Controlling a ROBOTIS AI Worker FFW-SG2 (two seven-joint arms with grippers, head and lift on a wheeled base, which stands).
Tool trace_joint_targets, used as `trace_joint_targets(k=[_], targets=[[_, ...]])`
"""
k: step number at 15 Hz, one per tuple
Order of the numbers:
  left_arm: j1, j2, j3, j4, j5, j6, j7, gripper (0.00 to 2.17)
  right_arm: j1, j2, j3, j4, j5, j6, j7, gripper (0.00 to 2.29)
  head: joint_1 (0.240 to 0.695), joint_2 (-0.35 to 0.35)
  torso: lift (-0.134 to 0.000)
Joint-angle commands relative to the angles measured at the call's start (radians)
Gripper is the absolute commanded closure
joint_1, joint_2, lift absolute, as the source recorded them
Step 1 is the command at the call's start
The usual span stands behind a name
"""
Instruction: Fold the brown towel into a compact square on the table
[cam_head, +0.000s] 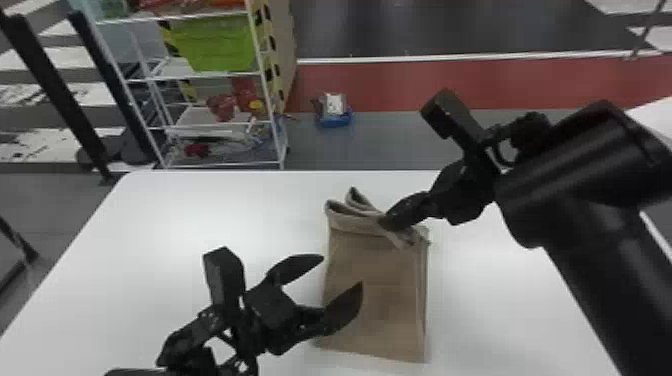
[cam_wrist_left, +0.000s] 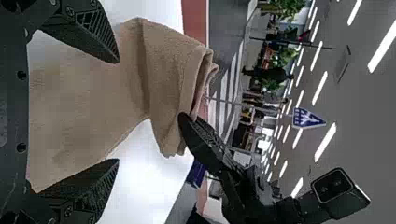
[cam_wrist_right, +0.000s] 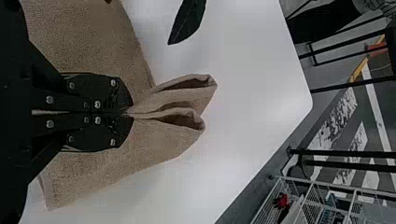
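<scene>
White rack (cam_head: 225, 164) seen beyond left gripper (cam_head: 342, 271), green bin (cam_head: 220, 45) held on it; blue item (cam_head: 335, 120) seen on floor (cam_head: 400, 145), also beyond left gripper.

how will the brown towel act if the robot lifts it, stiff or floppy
Likely floppy: the brown towel puckers into soft loops where the right gripper pinches it. Its folds stand up rounded, so the cloth may have some body. The slightly fuzzy surface suggests it won't slip easily.

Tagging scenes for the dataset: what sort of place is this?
Likely an indoor public or exhibition hall: rows of ceiling lights, a hanging blue sign and green plants beyond the table.
</scene>
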Motion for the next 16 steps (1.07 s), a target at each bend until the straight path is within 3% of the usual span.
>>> trace_joint_targets(k=[1, 7, 9, 14, 16], targets=[[-0.100, -0.003, -0.063, 0.045, -0.036, 0.075, 0.044, 0.14, -0.007, -0.012, -0.006, -0.017, -0.030, 0.012, 0.009, 1.33, 0.695, 0.078, -0.124], [-0.284, -0.003, -0.116, 0.283, -0.142, 0.025, 0.179, 0.14, -0.009, -0.051, -0.023, -0.037, -0.091, 0.025, 0.009, 1.33, 0.695, 0.036, -0.124], [-0.328, -0.003, -0.112, 0.328, -0.157, 0.019, 0.182, 0.14, -0.012, -0.060, -0.025, -0.046, -0.104, 0.040, 0.009, 1.33, 0.695, 0.036, -0.124], [-0.350, -0.003, -0.089, 0.380, -0.265, -0.021, 0.183, 0.14, -0.009, -0.065, -0.029, -0.072, -0.116, 0.055, 0.009, 1.33, 0.695, 0.042, -0.124], [-0.350, -0.003, -0.068, 0.392, -0.266, -0.030, 0.182, 0.14, -0.012, -0.065, -0.029, -0.072, -0.116, 0.055, 0.009, 1.33, 0.695, 0.055, -0.124]])
